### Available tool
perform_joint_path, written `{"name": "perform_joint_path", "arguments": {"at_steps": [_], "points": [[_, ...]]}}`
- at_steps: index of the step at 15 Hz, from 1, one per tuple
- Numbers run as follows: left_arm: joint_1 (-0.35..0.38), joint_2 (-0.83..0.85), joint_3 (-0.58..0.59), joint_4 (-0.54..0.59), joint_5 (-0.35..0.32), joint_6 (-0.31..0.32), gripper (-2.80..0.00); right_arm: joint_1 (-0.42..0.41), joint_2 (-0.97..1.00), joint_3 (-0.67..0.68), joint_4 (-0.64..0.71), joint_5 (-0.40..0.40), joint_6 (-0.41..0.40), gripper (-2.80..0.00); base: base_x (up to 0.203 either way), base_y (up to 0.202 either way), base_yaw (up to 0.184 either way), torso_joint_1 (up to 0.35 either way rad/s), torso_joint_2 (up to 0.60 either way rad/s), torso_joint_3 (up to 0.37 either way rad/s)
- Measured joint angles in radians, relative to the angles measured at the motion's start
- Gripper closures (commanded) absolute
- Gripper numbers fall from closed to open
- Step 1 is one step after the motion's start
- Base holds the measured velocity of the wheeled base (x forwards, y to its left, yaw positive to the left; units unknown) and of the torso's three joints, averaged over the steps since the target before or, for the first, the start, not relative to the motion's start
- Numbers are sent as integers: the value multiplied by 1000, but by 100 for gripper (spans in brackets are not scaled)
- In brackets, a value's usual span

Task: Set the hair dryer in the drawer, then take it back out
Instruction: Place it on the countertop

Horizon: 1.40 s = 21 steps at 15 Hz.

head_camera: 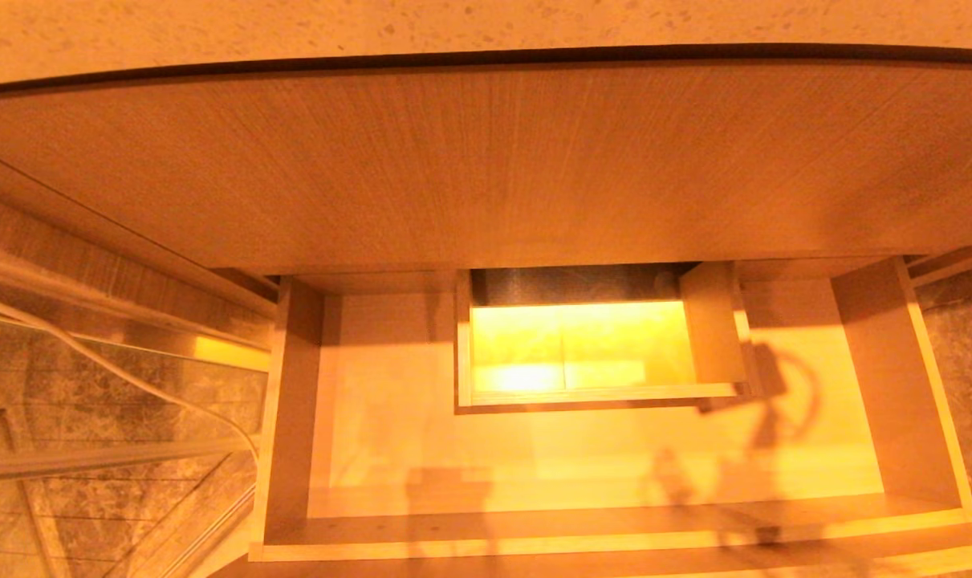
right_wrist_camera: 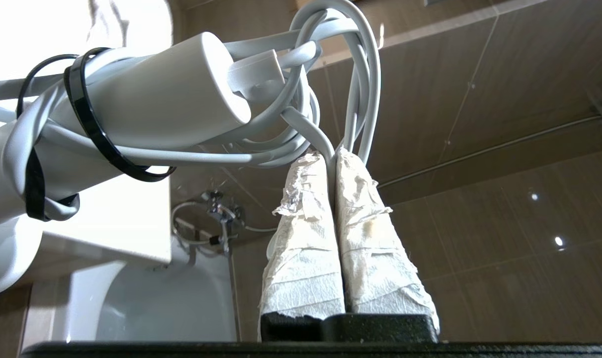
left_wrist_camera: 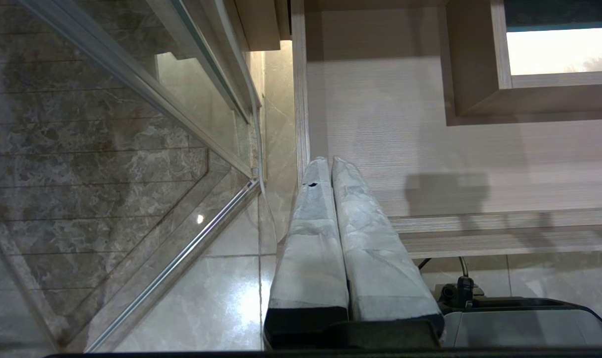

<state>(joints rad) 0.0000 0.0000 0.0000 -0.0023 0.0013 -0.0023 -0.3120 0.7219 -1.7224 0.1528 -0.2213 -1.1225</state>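
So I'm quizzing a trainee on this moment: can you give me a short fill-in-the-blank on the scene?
1. The drawer stands ____.
2. The right gripper is shut on the hair dryer's grey ____.
3. The fingers of the left gripper are ____.
4. In the head view, the drawer holds ____ hair dryer.

Missing words: open; cord; shut; no

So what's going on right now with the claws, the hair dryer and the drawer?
Right claw shut on hair dryer's cord, dryer dangling. Left claw shut, parked beside the drawer. Drawer open, dryer not inside. Nothing in the way.

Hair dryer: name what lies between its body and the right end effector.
Its coiled grey cord, pinched by that end effector; right wrist view shows it.
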Motion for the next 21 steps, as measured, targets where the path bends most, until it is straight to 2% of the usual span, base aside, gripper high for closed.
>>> {"name": "perform_joint_path", "arguments": {"at_steps": [4,8,10,16,21], "points": [[0,0,0,0,0,-1,0,-26,142,-124,1,-16,0,0,0,0,0,0,0,0],[0,0,0,0,0,0,0,-43,236,-167,8,-113,-10,0,0,0,0,0,0,0],[0,0,0,0,0,0,0,-52,274,-191,-1,-131,-23,0,0,0,0,0,0,0],[0,0,0,0,0,0,0,-68,315,-187,1,-169,-30,0,0,0,0,0,0,0],[0,0,0,0,0,0,0,-69,331,-179,5,-219,-76,0,0,0,0,0,0,0]]}}
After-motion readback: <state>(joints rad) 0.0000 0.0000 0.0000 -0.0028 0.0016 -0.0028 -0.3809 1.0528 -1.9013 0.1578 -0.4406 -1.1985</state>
